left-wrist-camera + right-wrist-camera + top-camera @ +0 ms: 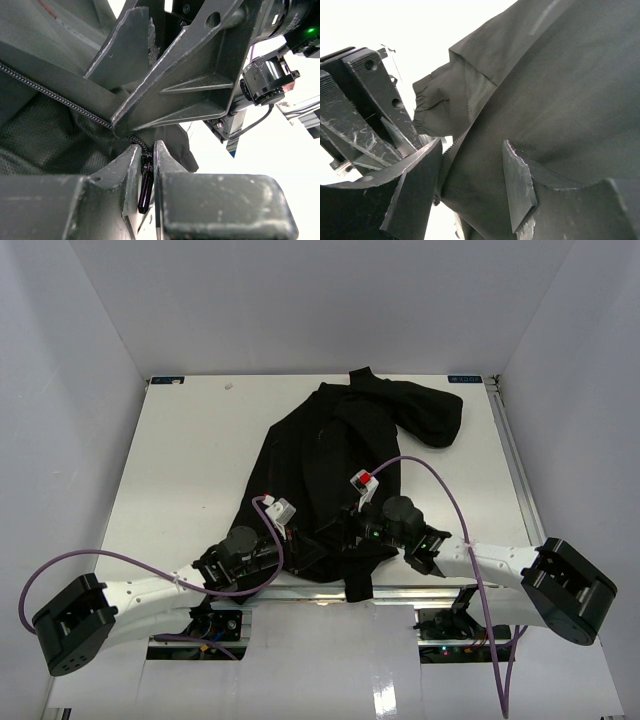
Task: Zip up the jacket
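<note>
The black jacket (330,440) lies crumpled on the white table (190,460), its hem at the near edge. My left gripper (305,540) is at that hem. In the left wrist view the left gripper (146,147) is shut on the small black zipper pull (145,187), and the zipper teeth (50,92) run up to the left. My right gripper (345,530) is close beside it. In the right wrist view the right gripper (472,145) is open, with jacket fabric (560,75) and a toothed zipper edge (451,145) between its fingers.
White walls enclose the table on three sides. A strip of the jacket hem (358,585) hangs over the metal rail at the near edge. Purple cables (455,505) loop over both arms. The left gripper's fingers (365,135) crowd the right wrist view.
</note>
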{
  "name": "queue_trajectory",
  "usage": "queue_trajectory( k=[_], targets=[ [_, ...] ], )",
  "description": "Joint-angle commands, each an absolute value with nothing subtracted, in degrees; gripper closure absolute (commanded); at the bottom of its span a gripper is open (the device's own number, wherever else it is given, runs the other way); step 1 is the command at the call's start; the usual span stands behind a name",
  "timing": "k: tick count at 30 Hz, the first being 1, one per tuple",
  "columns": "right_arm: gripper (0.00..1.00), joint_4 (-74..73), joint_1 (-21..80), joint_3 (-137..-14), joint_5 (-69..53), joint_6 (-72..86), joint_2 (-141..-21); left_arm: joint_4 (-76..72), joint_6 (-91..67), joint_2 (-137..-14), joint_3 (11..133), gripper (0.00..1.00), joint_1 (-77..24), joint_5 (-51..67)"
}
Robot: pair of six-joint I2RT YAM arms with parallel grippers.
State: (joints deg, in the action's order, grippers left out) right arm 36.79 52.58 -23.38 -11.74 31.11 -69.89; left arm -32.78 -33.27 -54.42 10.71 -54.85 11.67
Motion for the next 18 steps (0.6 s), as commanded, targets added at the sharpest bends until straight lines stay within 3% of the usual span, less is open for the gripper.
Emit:
queue_trajectory(
  k=[1,12,18],
  targets=[
    [0.42,41.06,52.73,-22.71,-14.68,31.2,-69.68,-37.48,-30.9,-53.13,9.97,1.0,-54.76,13.54],
    [0.43,42.49,52.73,-23.47,-17.46,34.83,-74.13,-37.18,-29.79,-54.86,11.08,1.0,-54.76,12.56],
    [0.57,48.0,52.8,-22.83,-22.96,37.38,-76.43,-36.84,-29.14,-56.32,11.81,1.0,-54.76,11.68]
  ],
)
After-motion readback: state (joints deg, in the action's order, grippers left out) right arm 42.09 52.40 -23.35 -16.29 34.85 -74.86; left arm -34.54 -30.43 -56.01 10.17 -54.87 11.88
